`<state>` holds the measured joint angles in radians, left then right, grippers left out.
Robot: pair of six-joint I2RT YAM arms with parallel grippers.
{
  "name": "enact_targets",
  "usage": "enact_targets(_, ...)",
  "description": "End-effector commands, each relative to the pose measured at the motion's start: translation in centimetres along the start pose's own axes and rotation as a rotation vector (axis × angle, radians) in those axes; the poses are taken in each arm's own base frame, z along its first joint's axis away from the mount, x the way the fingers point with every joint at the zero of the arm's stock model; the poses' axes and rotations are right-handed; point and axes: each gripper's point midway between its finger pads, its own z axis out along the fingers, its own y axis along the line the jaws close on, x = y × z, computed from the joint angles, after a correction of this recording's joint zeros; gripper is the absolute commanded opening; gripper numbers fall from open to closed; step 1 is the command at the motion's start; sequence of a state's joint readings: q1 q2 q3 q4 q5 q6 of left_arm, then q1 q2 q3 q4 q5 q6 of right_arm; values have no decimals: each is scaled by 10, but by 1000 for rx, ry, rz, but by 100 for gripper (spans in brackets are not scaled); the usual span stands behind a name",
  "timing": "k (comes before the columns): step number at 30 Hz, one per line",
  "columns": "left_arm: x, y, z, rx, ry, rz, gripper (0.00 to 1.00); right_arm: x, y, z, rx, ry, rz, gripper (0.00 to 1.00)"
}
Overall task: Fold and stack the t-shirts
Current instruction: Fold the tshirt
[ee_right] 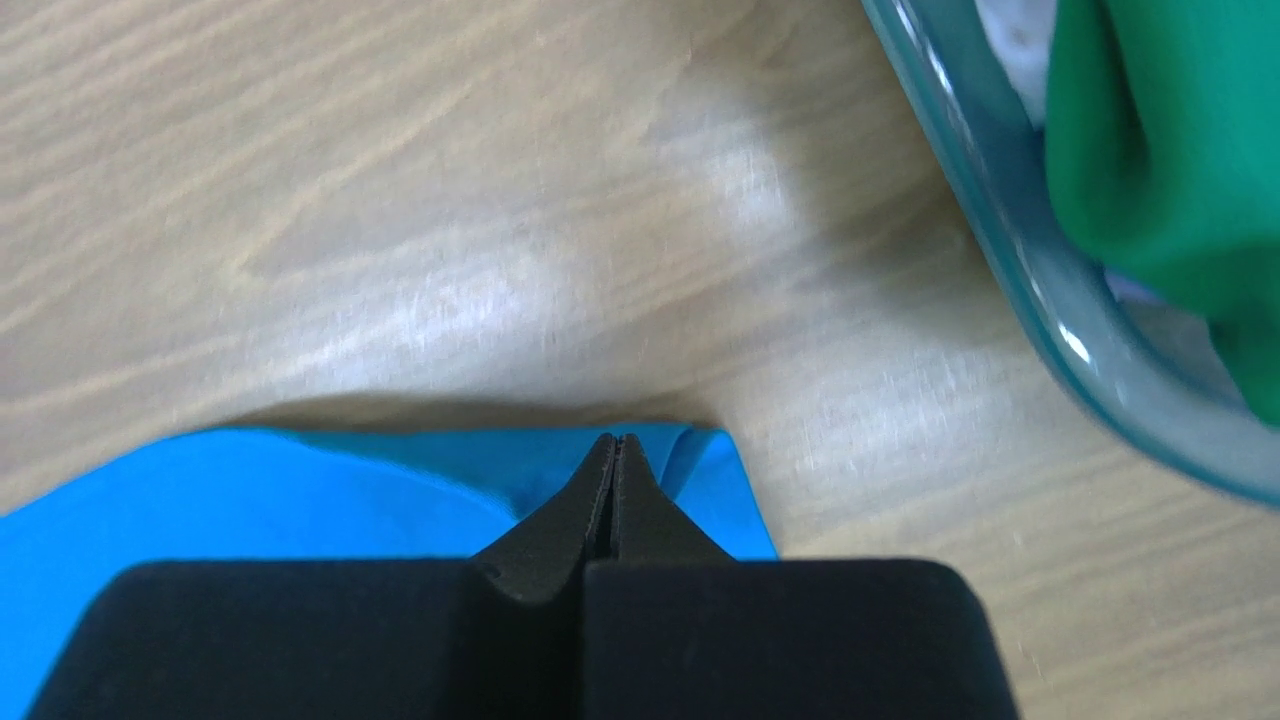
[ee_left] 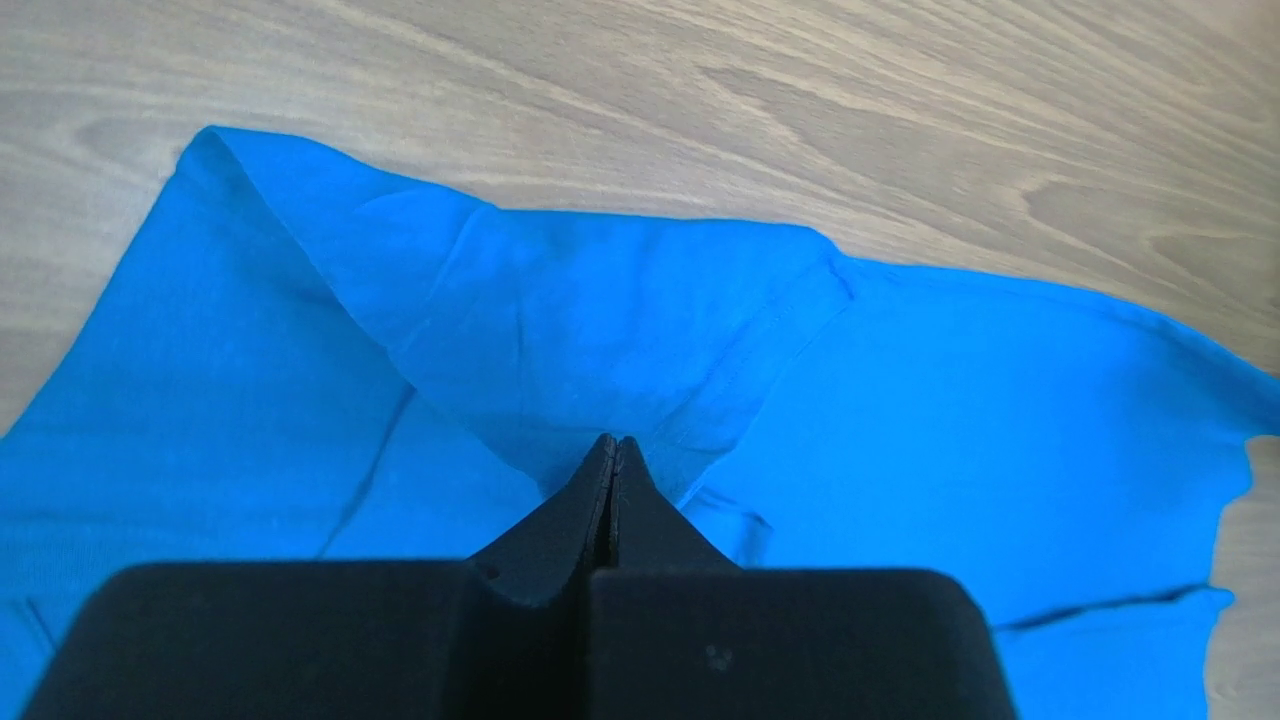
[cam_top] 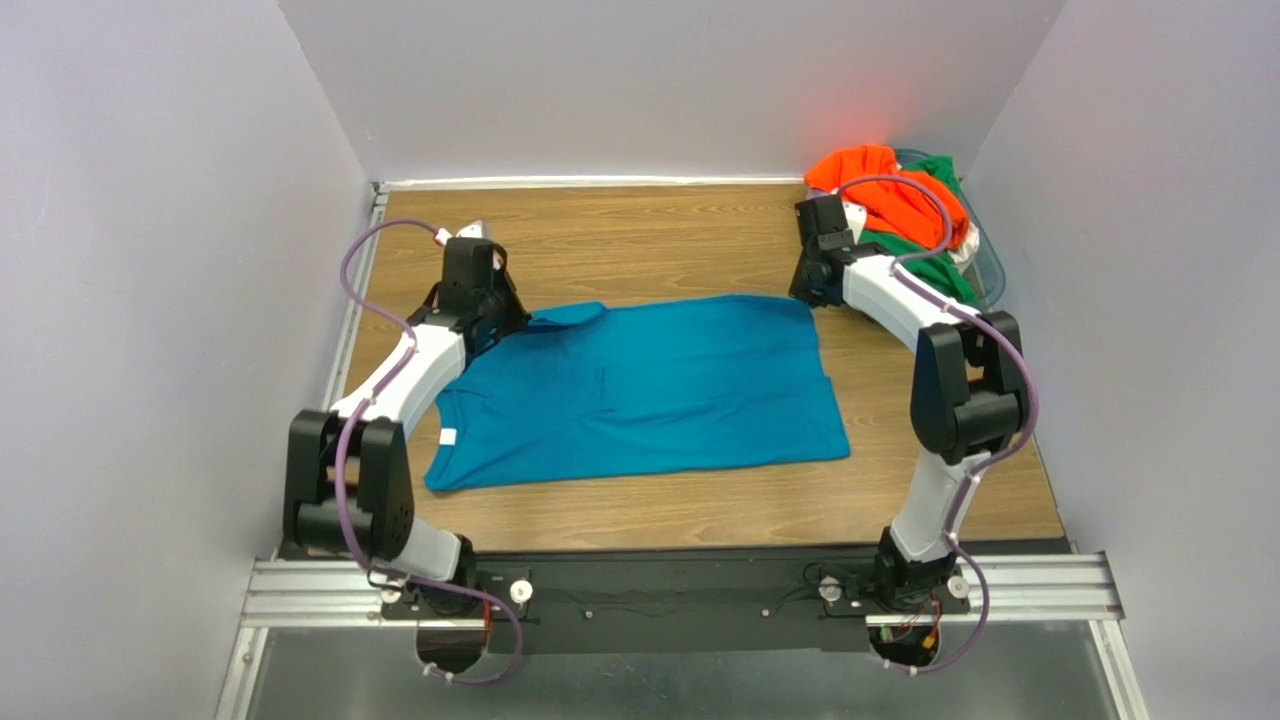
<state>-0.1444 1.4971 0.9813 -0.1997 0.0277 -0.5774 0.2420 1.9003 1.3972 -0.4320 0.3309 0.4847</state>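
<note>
T-shirt, teal-blue, lies spread flat on the table. Left pincer pinches a raised fold of its sleeve; right pincer is pressed together on its far right corner. Just beyond that corner, orange shirt and green shirt heap in the basket.

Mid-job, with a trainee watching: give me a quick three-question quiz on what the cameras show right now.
1. True or false: the teal-blue t-shirt lies spread on the table, outside the basket.
2. Where is the right gripper shut? A) on the basket's rim; B) at a corner of the teal-blue t-shirt; C) on bare wood, away from any cloth.
3. Name the colours of the two shirts heaped at the basket in the top view.

Key: 1 true. 2 B. 3 the orange shirt and the green shirt.
</note>
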Motion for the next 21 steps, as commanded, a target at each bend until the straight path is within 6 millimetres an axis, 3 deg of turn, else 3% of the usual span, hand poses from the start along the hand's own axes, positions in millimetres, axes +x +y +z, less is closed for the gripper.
enact_targets(1,-5,-12,-27,59,-52,-33,0,4,2,-15,-45,-6,-3,1)
enact_targets(12,18,4,-70,34,-61,-84,0,11,-3,-38,-91,-5,-22,1)
enact_targets(21,22,6,-100,37,-79,-100,0,10,-8,-50,-98,-24,-33,1)
